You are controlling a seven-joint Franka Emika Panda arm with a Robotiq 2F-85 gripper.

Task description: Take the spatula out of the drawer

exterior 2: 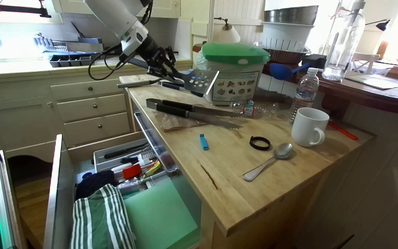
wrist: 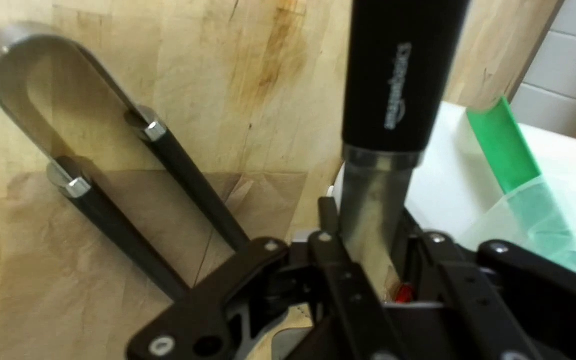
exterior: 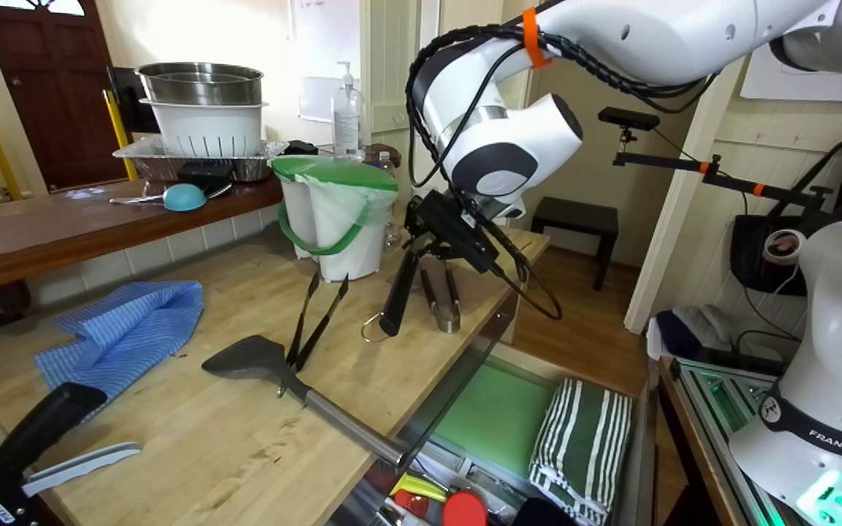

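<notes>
My gripper (wrist: 368,220) is shut on the spatula's metal shaft. The spatula's black handle (wrist: 403,75) sticks out in front of the fingers in the wrist view. In an exterior view the handle (exterior: 399,296), with a wire ring at its end, points down from the gripper (exterior: 432,245) over the worktop. In an exterior view the slotted blade (exterior 2: 200,81) shows beside the gripper (exterior 2: 166,69), above the worktop near the bucket. The drawer (exterior: 494,416) is pulled open, with green liner, striped cloth and small utensils; it also shows in an exterior view (exterior 2: 161,214). The spatula is outside the drawer.
Tongs (wrist: 183,185) lie on brown paper under the gripper. Other dark tongs (exterior: 311,321) and a broad dark spatula (exterior: 249,358) lie on the worktop. The green-lidded bucket (exterior 2: 235,74) stands close to the blade. A mug (exterior 2: 306,126), bottle (exterior 2: 304,91) and spoon (exterior 2: 268,162) stand or lie further along.
</notes>
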